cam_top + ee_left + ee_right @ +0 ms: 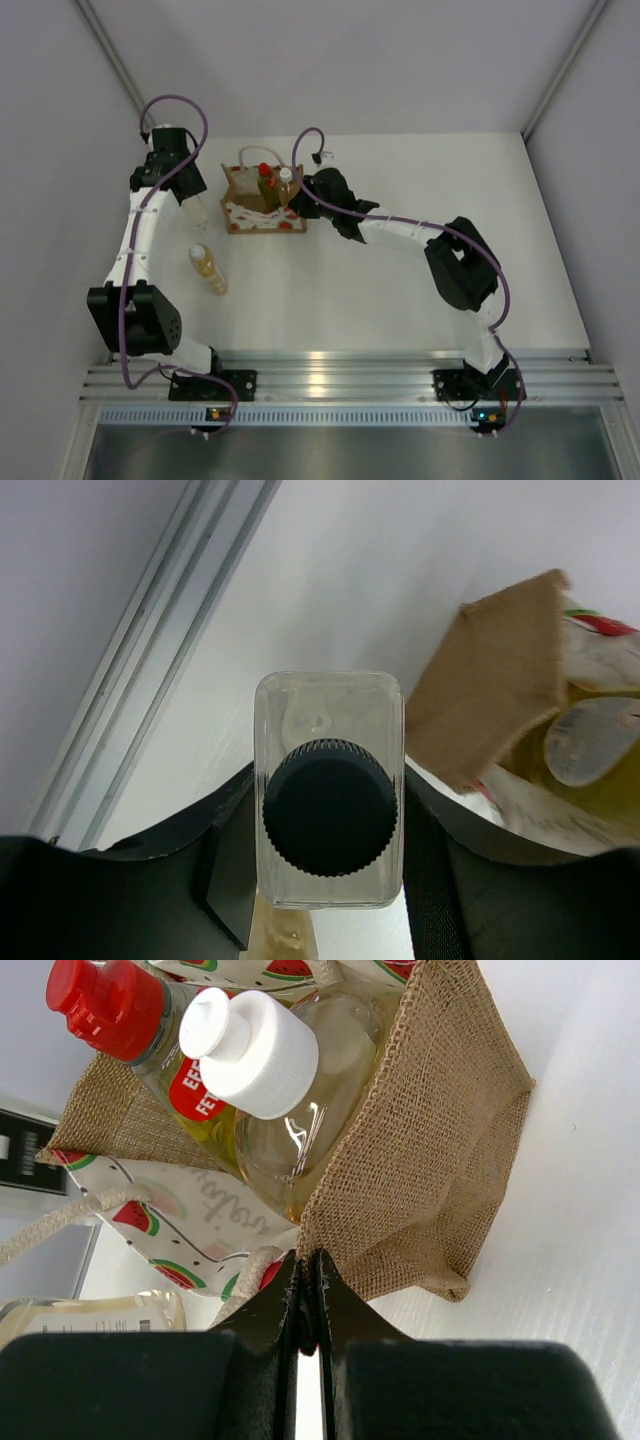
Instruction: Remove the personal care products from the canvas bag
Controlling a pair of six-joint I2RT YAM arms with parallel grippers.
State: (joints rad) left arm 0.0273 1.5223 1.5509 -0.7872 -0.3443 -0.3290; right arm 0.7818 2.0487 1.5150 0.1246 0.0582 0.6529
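Four bottles were counted: one white-capped amber bottle (208,270), a second white-capped amber bottle (262,1055), one red-capped bottle (108,1005) and one dark-capped bottle (330,805). By liquid, two were amber, one was yellow-green and one was clear. By cap, two were white, one was red and one was dark. There was one bag (262,215). There were two arms, a left arm (140,230) and a right arm (400,232). Two purple cables (180,108) were seen, one per arm.

The canvas bag (430,1130) is woven pretty coarse and rough, burlap-like. The dark-capped bottle (328,695) is made of clear glossy plastic, its cap (328,807) ribbed and matt. The table (400,300) is finished smooth, matt white.
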